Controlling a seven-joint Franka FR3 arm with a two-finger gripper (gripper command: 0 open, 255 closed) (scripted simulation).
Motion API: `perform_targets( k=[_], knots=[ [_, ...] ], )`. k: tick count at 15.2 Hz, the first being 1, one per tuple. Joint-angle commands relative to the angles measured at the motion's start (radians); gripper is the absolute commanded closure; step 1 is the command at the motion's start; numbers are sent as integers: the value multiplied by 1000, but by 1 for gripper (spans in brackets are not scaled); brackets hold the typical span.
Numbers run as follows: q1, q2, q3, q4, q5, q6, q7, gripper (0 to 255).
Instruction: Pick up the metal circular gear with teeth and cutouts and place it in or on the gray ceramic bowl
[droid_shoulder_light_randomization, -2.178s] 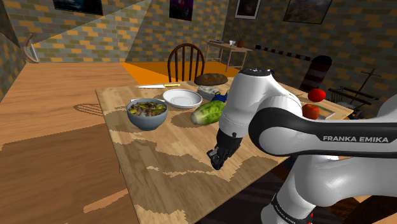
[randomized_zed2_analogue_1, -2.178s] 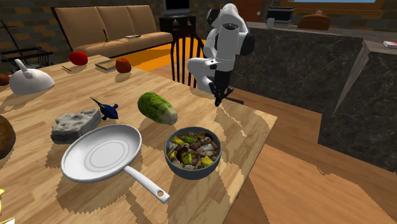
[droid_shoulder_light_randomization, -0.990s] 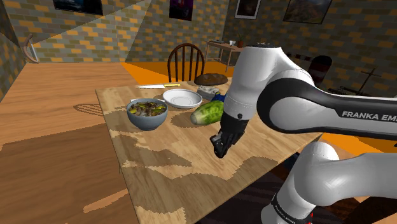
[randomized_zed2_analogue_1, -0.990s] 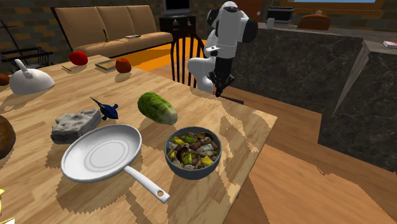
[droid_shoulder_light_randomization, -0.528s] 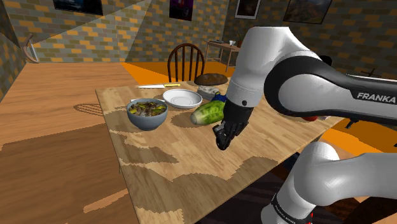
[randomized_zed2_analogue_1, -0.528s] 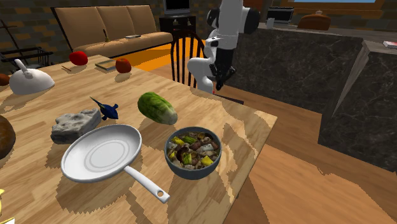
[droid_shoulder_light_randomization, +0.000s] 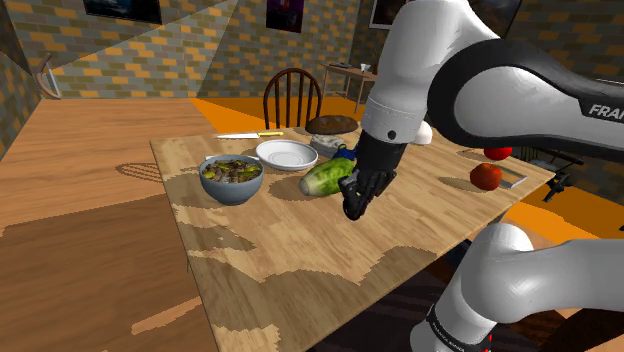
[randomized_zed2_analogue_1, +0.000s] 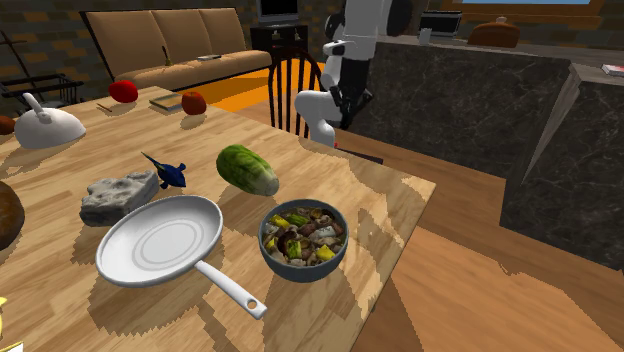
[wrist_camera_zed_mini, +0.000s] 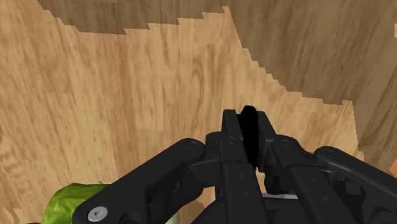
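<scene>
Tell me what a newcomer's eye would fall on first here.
The white arm arching across the shoulder view's upper right, its gripper above the wooden table beside a green vegetable, closed and holding nothing. Next, the bowl heaped with mixed food beside a white pan.

In the second exterior view, the bowl (randomized_zed2_analogue_1: 303, 240) is sitting near the surface's (randomized_zed2_analogue_1: 390, 200) front corner. The frying pan (randomized_zed2_analogue_1: 160, 238) is lying at the bowl's nine o'clock, its handle running toward four o'clock. The vegetable (randomized_zed2_analogue_1: 247, 168) is lying at the bowl's eleven o'clock, and the rock (randomized_zed2_analogue_1: 118, 196) at the pan's eleven o'clock. The chair (randomized_zed2_analogue_1: 293, 90) is standing behind the surface, at the vegetable's one o'clock.
</scene>
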Motion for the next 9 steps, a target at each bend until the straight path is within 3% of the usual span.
perform_targets(
  k=[1, 6, 9],
  knots=[
    [-4, 6, -7, 29, -7, -23, 0, 255],
    [-12, 24, -20, 93, -20, -70, 1, 255],
    [-53, 141, 0, 156, -38, -13, -6, 255]
  ],
)
